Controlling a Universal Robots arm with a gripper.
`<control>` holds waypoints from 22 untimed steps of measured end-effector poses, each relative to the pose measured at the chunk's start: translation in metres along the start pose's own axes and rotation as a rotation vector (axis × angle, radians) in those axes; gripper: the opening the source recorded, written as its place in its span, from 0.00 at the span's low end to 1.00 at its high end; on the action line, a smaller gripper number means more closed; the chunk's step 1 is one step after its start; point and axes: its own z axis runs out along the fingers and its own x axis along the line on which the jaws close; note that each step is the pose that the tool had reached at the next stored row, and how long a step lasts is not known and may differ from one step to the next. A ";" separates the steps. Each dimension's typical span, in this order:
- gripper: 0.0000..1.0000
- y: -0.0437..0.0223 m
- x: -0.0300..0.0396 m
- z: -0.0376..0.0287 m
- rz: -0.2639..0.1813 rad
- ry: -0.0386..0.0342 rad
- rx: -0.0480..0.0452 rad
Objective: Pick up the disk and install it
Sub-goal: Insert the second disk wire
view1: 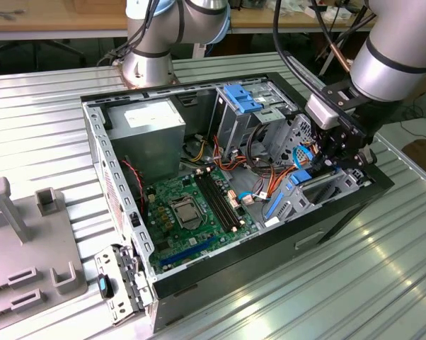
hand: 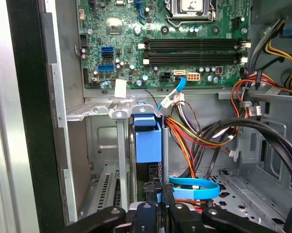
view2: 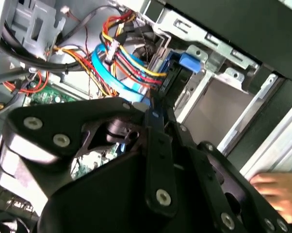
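The black gripper (view1: 338,157) sits low inside the open computer case (view1: 114,177), its fingers (hand: 161,194) closed on the edge of the disk (hand: 148,141), whose smooth blue plastic carrier stands upright in the grey sheet-metal bay (hand: 100,109). Bundled cables (hand: 194,141) crowd one side; the green motherboard (view1: 195,209) lies beyond.

One computer case (view1: 199,276), one motherboard (view1: 192,209), one power supply (view1: 153,131), two robot arms (view1: 397,57).

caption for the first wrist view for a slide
Claw closed on the blue-railed disk, standing it on edge in the case's drive bay.
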 end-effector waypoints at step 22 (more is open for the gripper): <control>0.11 -0.0022 -0.0013 -0.0138 0.000 -0.0002 0.0000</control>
